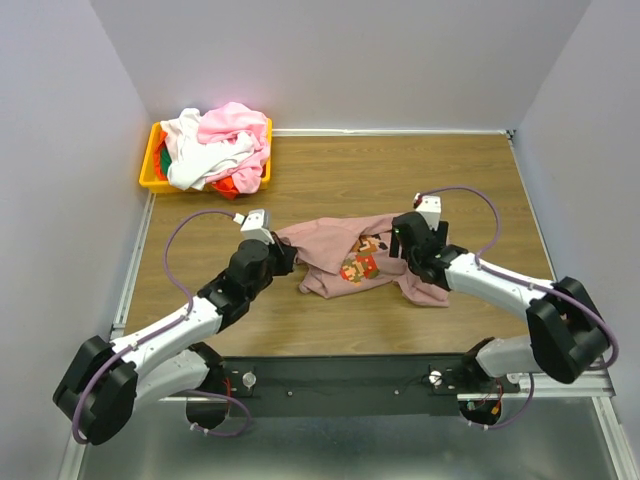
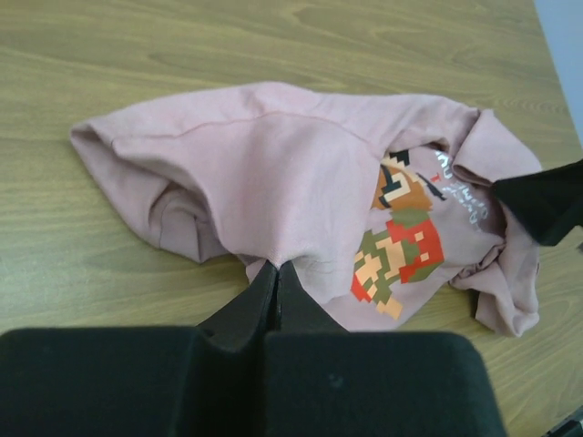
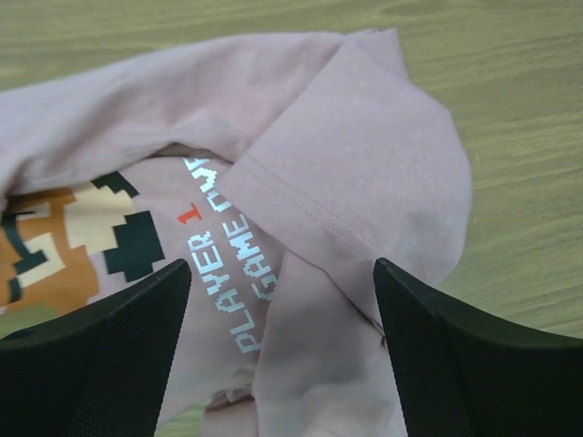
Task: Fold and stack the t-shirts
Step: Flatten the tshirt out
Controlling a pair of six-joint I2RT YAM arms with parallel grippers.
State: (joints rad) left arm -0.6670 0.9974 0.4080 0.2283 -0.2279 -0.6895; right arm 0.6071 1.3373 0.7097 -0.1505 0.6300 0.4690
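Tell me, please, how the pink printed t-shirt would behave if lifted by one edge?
The pink t-shirt lies in soft folds, so it would probably droop limply. Already rumpled, it would likely bunch, not slide, when pushed.

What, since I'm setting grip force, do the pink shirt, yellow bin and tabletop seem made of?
Pink t-shirt: soft matte knit cloth; it crumples and shows a stitched hem. Yellow bin: probably rigid plastic, with a smooth, even-coloured rim. Tabletop: wood grain, slight sheen; solid wood or laminate, can't tell.
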